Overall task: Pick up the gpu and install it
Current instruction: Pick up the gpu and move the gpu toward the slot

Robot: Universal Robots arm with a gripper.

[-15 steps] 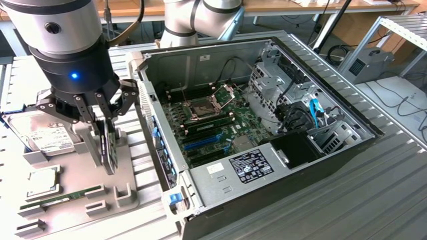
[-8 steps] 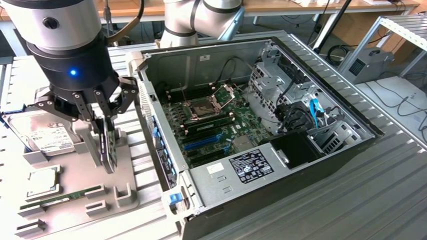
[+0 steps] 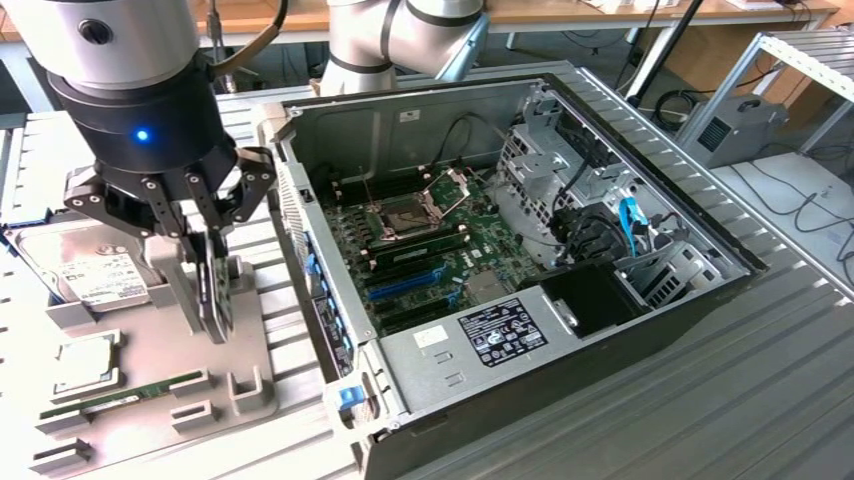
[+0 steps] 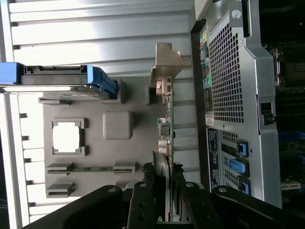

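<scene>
The black robot gripper [image 3: 203, 240] clamps the thin, dark circuit-board gpu with silver bracket [image 4: 167, 121] on edge. It looks light, stiff and fragile, best held by the board's sides.

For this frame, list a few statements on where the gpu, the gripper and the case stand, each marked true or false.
1. The gpu stands on edge at the gray fixture, outside the computer case. True.
2. The gripper is over the hard drive. False: it is down at the gpu, and the hard drive lies further to the exterior view's left.
3. The case lies open with its motherboard exposed. True.
4. The gpu is seated in a motherboard slot. False: it is at the fixture, beside the case.
</scene>
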